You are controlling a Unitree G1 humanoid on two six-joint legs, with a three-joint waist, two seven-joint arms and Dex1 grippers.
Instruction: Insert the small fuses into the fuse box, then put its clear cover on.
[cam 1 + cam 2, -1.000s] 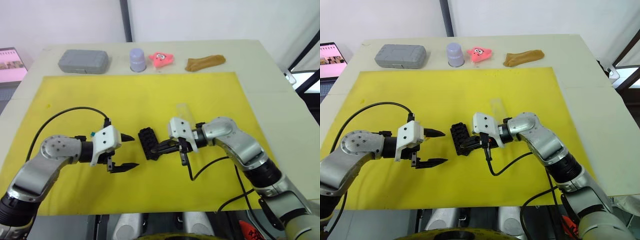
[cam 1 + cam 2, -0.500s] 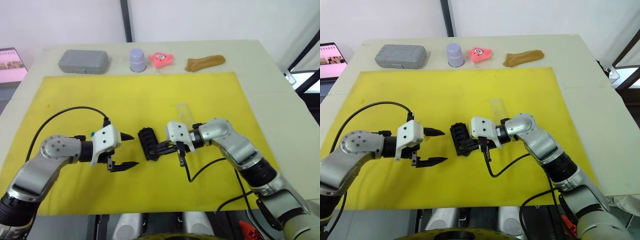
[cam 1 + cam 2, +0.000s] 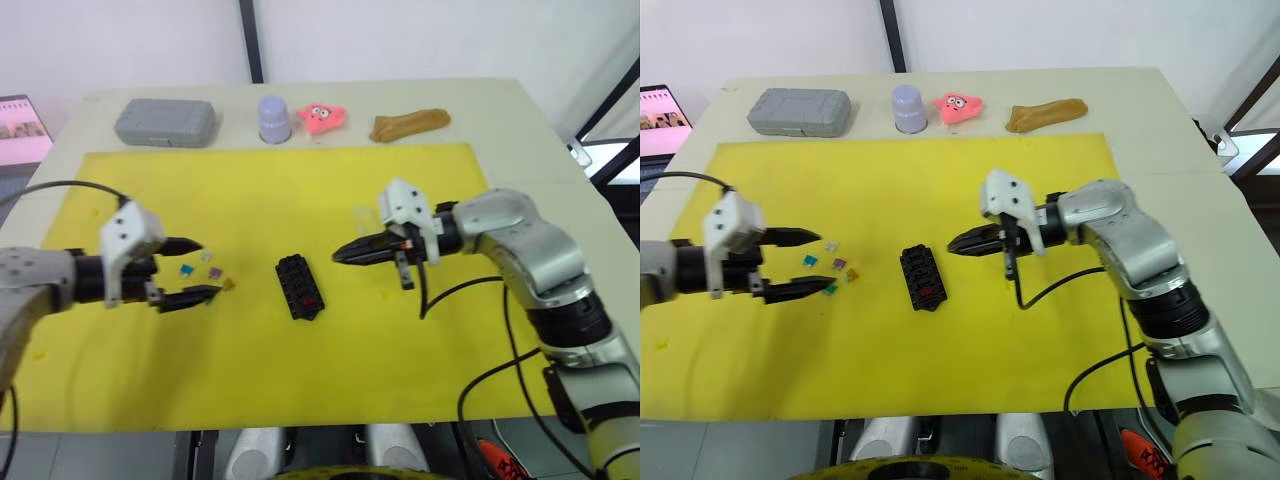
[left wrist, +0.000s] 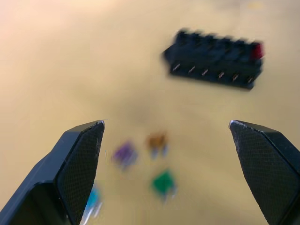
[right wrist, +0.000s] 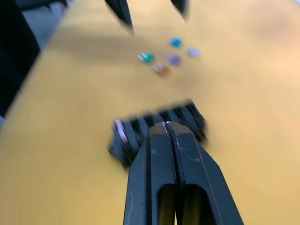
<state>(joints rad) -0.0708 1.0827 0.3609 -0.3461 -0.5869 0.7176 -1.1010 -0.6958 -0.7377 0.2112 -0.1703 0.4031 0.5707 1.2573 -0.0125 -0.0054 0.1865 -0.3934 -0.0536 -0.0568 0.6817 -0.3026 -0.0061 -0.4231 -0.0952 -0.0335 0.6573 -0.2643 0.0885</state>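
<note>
The black fuse box (image 3: 299,287) lies on the yellow mat with a red fuse (image 3: 311,299) seated at its near end. Left of it lie loose small fuses: blue (image 3: 810,260), clear-grey (image 3: 832,245), purple (image 4: 124,153), orange (image 4: 157,140) and green (image 4: 164,183). My left gripper (image 3: 205,268) is open, its fingers either side of this cluster, touching none. A short way right of the box and above the mat, my right gripper (image 3: 340,255) is shut with nothing in it. The clear cover (image 3: 363,213) shows faintly on the mat just behind that gripper.
Along the table's far edge stand a grey rounded case (image 3: 166,121), a lilac cup (image 3: 274,118), a pink star toy (image 3: 323,117) and a brown lump (image 3: 410,124). A screen (image 3: 22,117) sits off the table's left side. Cables trail from both wrists over the mat.
My left gripper has moved left, from beside the fuse box to the loose fuses. My right gripper has drawn back right and up from the box, which now shows a red fuse.
</note>
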